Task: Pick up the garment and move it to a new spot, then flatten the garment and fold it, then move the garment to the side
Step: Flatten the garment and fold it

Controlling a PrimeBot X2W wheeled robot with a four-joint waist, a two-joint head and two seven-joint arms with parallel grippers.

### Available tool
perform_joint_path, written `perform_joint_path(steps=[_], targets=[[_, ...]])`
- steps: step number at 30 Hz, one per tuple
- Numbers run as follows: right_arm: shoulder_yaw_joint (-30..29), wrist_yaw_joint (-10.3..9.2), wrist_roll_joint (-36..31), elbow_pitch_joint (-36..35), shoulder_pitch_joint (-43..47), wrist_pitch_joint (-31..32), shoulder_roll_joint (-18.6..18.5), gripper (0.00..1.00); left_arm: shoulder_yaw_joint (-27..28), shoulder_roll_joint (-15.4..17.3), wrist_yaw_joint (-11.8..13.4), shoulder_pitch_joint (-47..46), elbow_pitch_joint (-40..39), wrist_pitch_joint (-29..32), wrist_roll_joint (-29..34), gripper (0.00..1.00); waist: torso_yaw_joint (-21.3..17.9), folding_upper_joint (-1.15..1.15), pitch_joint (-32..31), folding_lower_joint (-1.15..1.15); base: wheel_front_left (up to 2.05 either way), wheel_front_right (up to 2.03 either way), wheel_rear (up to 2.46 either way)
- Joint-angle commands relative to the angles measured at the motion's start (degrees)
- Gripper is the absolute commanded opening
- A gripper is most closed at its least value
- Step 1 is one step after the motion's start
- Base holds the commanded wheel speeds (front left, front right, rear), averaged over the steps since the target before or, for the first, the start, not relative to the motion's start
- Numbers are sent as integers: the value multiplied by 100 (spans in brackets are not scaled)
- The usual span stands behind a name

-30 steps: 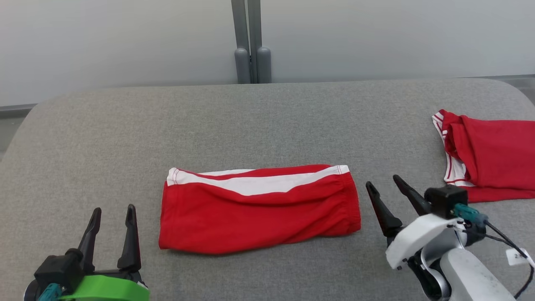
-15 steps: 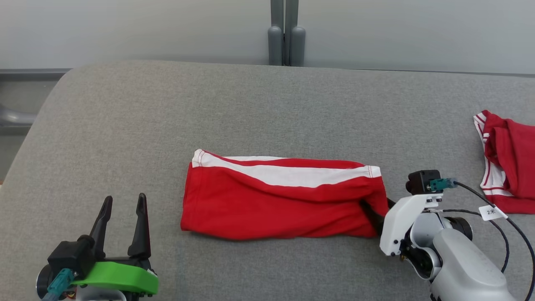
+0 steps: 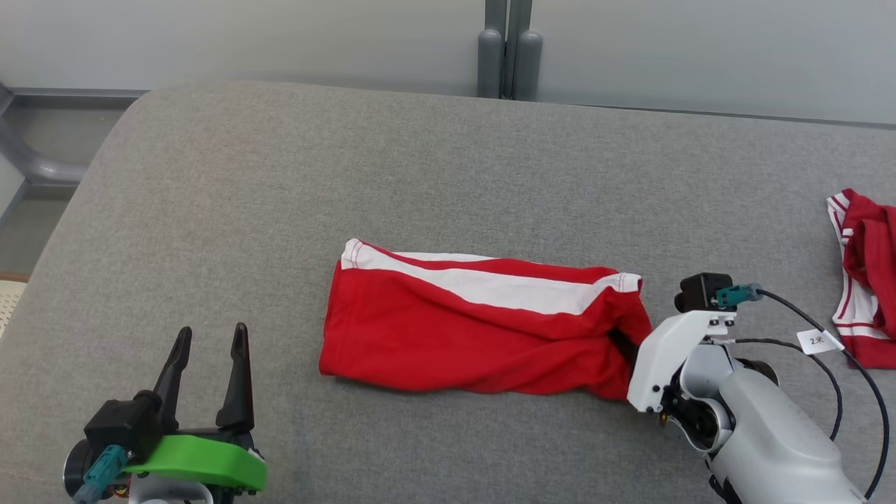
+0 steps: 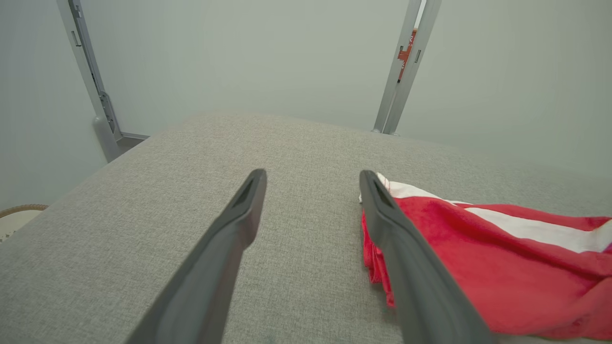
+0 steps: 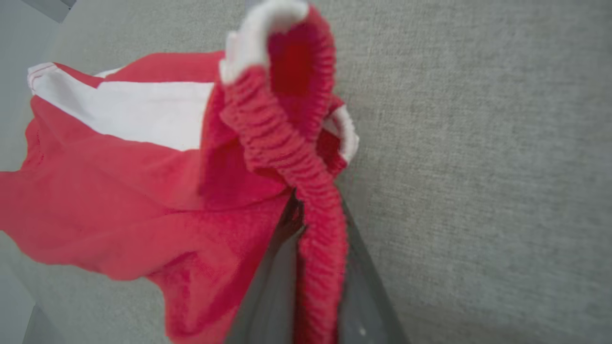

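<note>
Where the garment [image 3: 476,329] lies: centre of the head view, folded on the grey table [image 3: 245,210].
Right gripper [image 3: 623,346]: lower right, fingers clamped on the garment's elastic waistband end.
Left gripper [image 3: 213,332]: lower left, fingers spread, holding nothing.

Right gripper [image 3: 621,346] fingertips buried in folds of the red garment [image 3: 476,329]; at right, second garment [image 3: 868,280] cut off by the edge.

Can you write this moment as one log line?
right gripper: shut on shorts end | left gripper: open, empty | shorts: folded, on table
</note>
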Motion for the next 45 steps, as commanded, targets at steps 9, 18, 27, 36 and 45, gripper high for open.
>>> perform_joint_path(steps=[9,18,27,36,45], targets=[[74,-2,1081,-780,201,190,-616,0,71,46,-67,-20,0,2,84,100,-531,0,-111,0,0,0,0],[-12,0,1778,-1475,424,757,-1353,0,8,61,-94,-72,43,2,72,100,-975,0,-121,0,0,0,0],[-421,0,3096,-1922,516,1200,-850,0,-82,-11,-119,-184,152,1,38,100,-925,0,-26,0,0,0,0],[-545,1,3647,-1796,248,1474,-168,0,-97,-150,-133,-323,288,2,7,100,-399,0,134,0,0,0,0],[-500,1,3526,-1404,-118,1370,331,0,-123,-304,-159,-393,365,2,31,100,92,0,243,0,0,0,0]])
